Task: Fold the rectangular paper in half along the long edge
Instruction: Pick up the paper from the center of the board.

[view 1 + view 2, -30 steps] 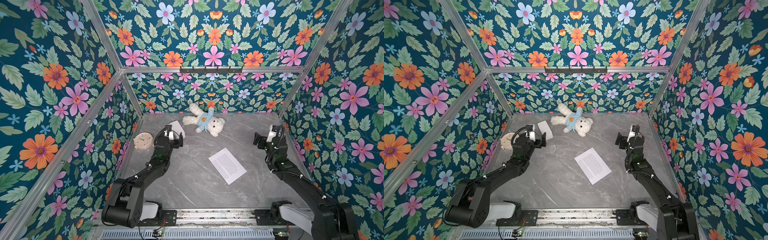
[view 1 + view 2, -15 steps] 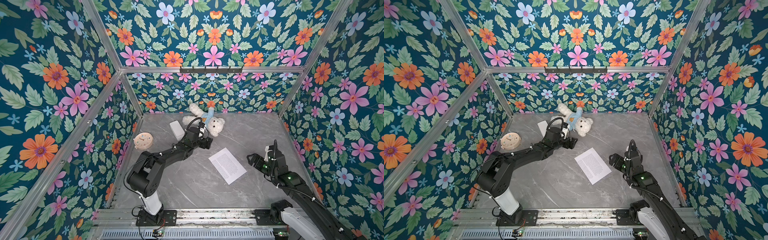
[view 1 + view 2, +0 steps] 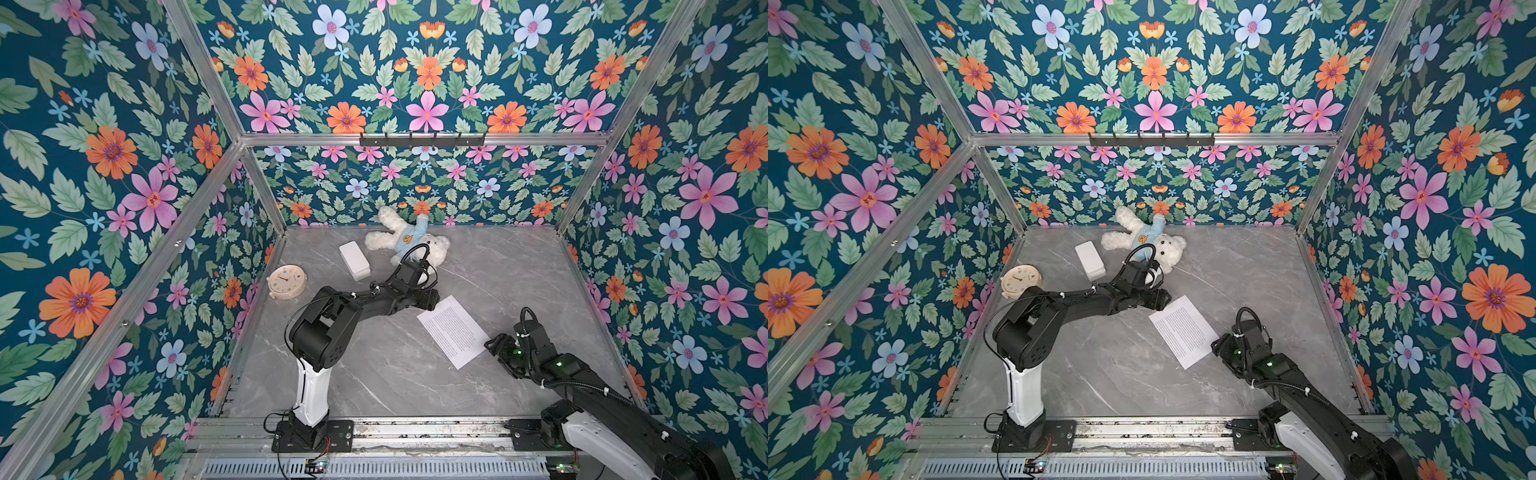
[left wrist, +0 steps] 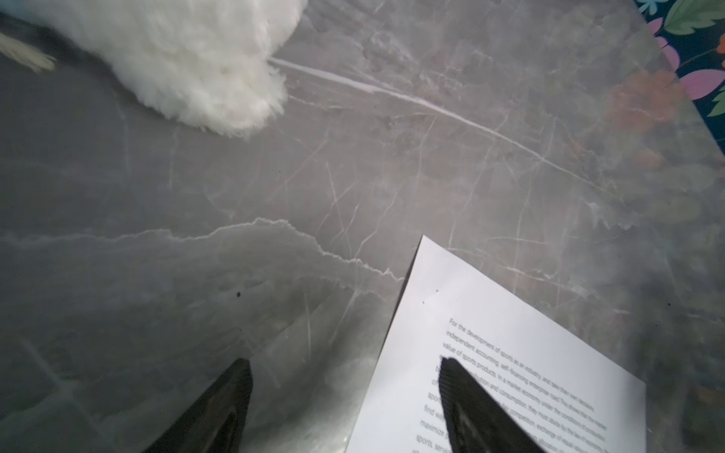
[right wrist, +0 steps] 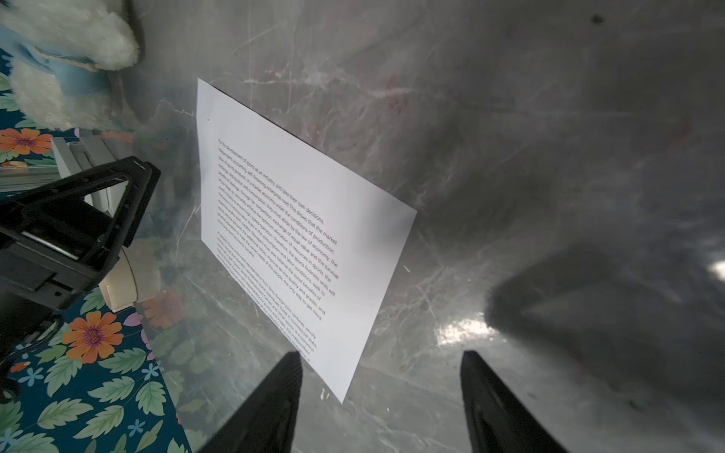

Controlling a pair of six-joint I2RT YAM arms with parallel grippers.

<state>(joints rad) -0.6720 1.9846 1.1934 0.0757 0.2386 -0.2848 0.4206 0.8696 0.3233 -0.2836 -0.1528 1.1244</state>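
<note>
Bare counter (image 3: pixel 519 270) lay open right of the paper (image 3: pixel 453 330) and toward the front. The teddy bear (image 3: pixel 409 241), white box (image 3: pixel 354 259) and clock (image 3: pixel 286 281) crowded the far left corner, the bear near the left gripper (image 4: pixel 345 362).

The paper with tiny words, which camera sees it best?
The right wrist view: the paper shows whole and close, its print lines clear. Both top views show it far off and small. The left wrist view catches only one end.

Teddy bear (image 3: pixel 409 243), white box (image 3: pixel 354 259), round clock (image 3: pixel 286 281) on grey marble tabletop (image 3: pixel 519 270)
</note>
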